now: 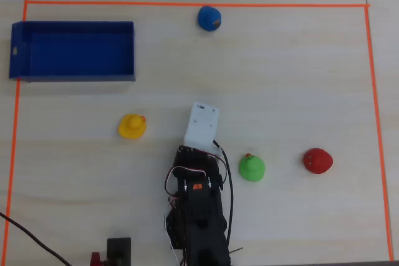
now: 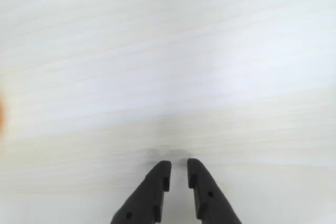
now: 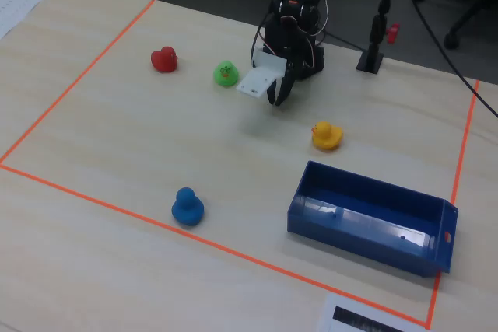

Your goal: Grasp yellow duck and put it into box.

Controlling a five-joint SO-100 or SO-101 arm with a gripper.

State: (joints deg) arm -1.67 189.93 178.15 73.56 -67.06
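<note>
- The yellow duck (image 1: 132,126) sits on the wooden table (image 1: 280,79), below the empty blue box (image 1: 72,51) in the overhead view.
- The gripper (image 2: 178,174) hovers over bare table, fingers nearly together, holding nothing.
- Green toy (image 1: 252,167) lies beside the arm.

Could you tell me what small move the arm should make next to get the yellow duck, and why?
Probably swing toward the yellow duck, leftward in the overhead view. The gripper hangs over bare table with jaws nearly closed and empty, and the duck sits apart to its side, outside the box.
</note>
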